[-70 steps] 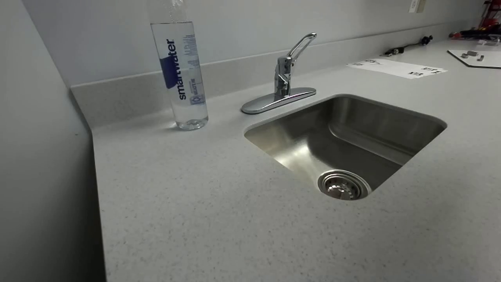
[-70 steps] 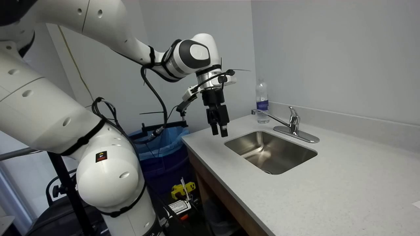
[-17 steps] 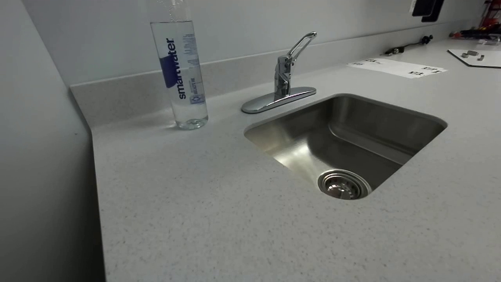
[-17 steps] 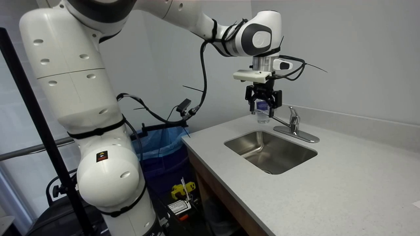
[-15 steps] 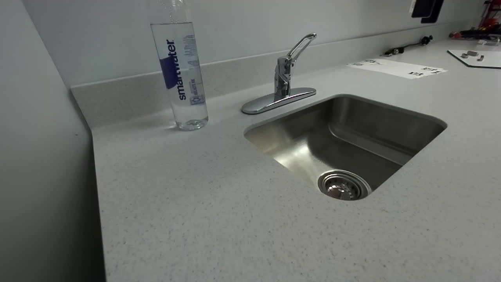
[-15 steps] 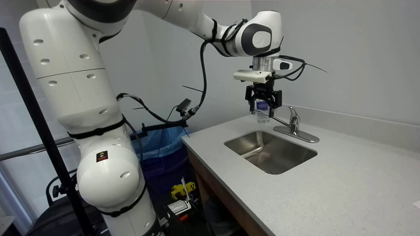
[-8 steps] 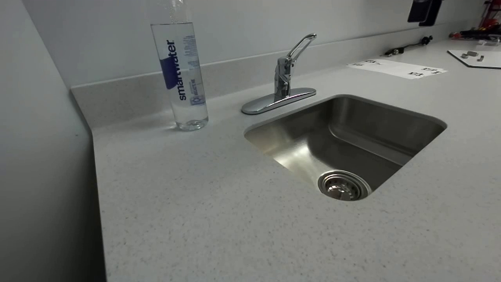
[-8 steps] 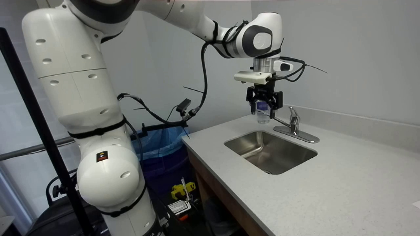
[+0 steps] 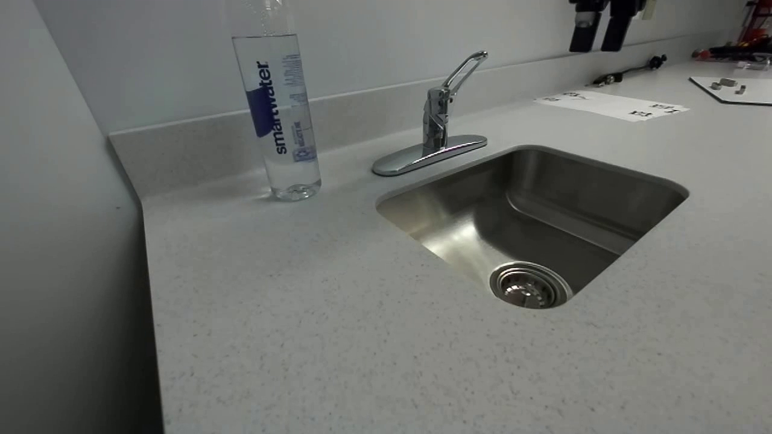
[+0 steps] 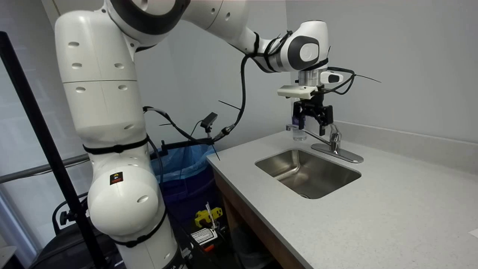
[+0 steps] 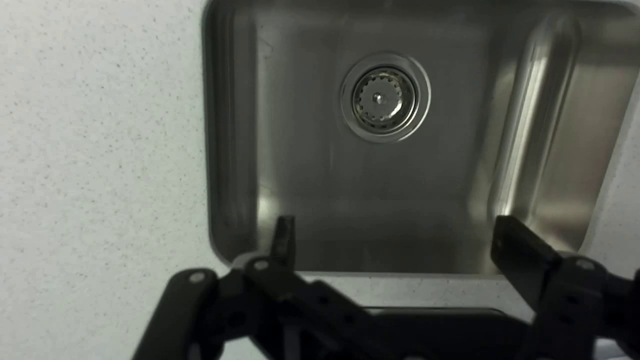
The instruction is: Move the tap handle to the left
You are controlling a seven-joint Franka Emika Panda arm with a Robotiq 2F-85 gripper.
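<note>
The tap handle is a slim chrome lever that slopes up from the short chrome faucet body behind the sink. In an exterior view the handle is beside my gripper's nearer finger, which overlaps its tip; whether they touch I cannot tell. My gripper points down, open and empty, above the sink and spout. It also shows at the upper right of an exterior view, apart from the handle in the picture. In the wrist view my open fingers are over the sink's edge; the handle is hidden there.
The steel sink lies below the gripper. The chrome spout reaches out beside the fingers. A clear water bottle stands beyond the tap near the wall. A low backsplash runs behind. A paper sheet lies on the counter.
Over several seconds my arm has swung over the sink towards the tap. In the last half second the gripper has moved lower and closer to the handle. The handle has not moved.
</note>
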